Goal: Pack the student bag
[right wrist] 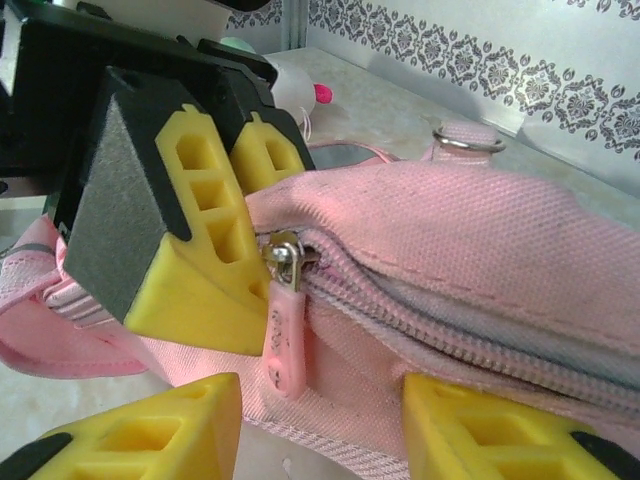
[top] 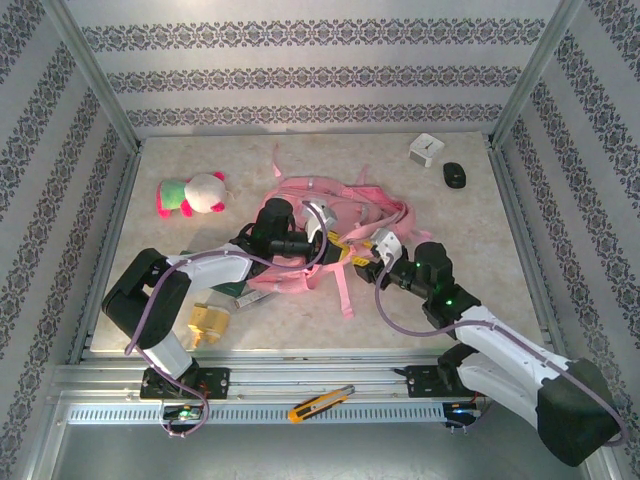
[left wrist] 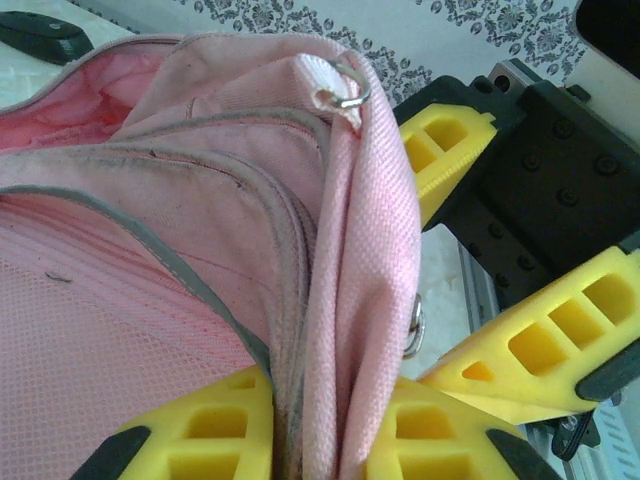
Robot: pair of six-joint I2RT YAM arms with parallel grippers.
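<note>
So the pink backpack (top: 350,200) lies slumped in the middle of the table (top: 500,230), with its straps trailing toward the near edge. The left gripper (left wrist: 320,445) is clamped on a fold of the fabric right by the zip opening, yellow fingers (left wrist: 230,405) squeezed against the cloth on both sides. The right gripper (right wrist: 320,405) sits just beside it at the same edge, jaws partly open and nothing gripped. The pink zipper pull (right wrist: 285,335) hangs in the gap between its two fingers, a bit above the tips, not touching either as far as I can see. A plush toy (top: 190,195) lies well apart, off to the left.
</note>
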